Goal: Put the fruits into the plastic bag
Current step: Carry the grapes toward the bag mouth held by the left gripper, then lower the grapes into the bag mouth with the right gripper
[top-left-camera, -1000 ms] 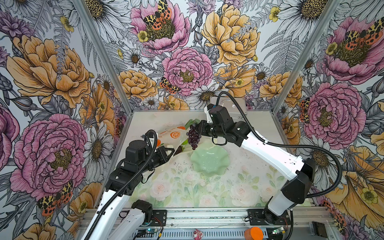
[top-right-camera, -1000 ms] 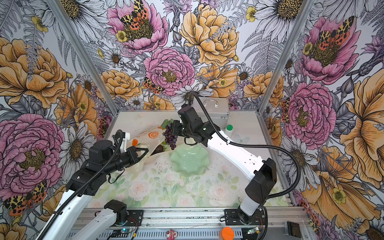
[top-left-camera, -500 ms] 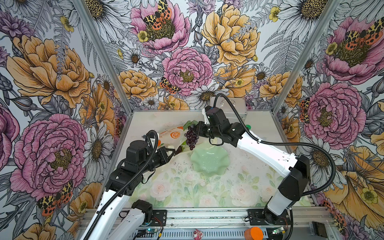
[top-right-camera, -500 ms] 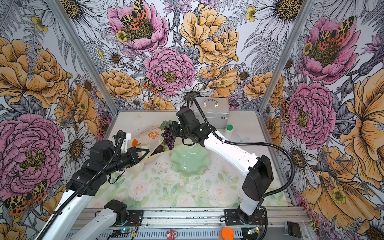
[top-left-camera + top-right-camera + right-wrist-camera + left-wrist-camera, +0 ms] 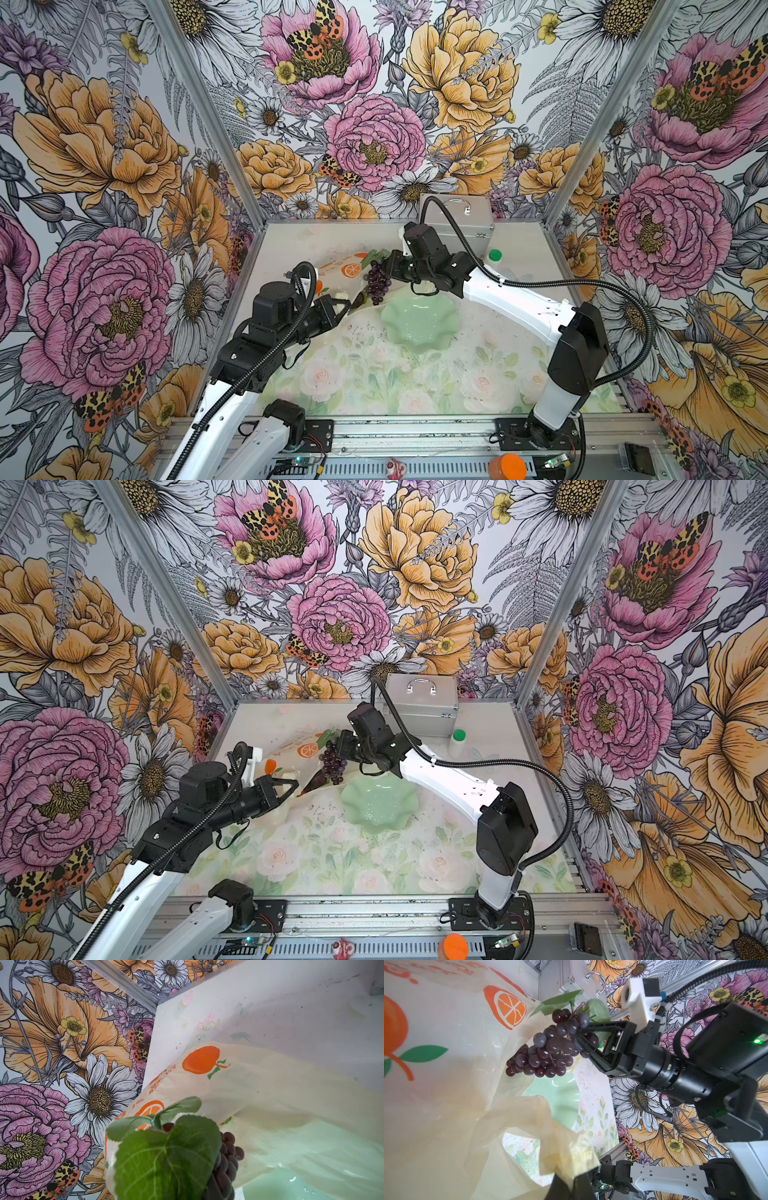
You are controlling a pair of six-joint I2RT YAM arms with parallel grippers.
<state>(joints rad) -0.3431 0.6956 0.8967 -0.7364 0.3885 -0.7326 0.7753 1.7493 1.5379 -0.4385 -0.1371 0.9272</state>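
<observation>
Two tools share the job. Nearest, the left tool (image 5: 340,305) is clamped shut on a loop of the bag (image 5: 332,268) and holds the film up off the counter (image 5: 374,374). I judge this is so the mouth gapes toward the other arm. One pale green dish (image 5: 419,328) sits just beside that mouth and looks empty, so no fruit waits there.

Beyond it, the right tool (image 5: 579,1038) pinches one bunch of grapes (image 5: 548,1053) near the stem end. The bunch hangs free, right at the bag's mouth but not yet inside. Three leaves (image 5: 562,1000) sprout from its top. One dark shape (image 5: 314,782) lies low in the mouth; I cannot tell which fruit it is.

The count in sight is one bag, one dish and one bunch. Farthest back stand one green-capped bottle (image 5: 494,255) and one metal case (image 5: 457,216), well apart from the work.
</observation>
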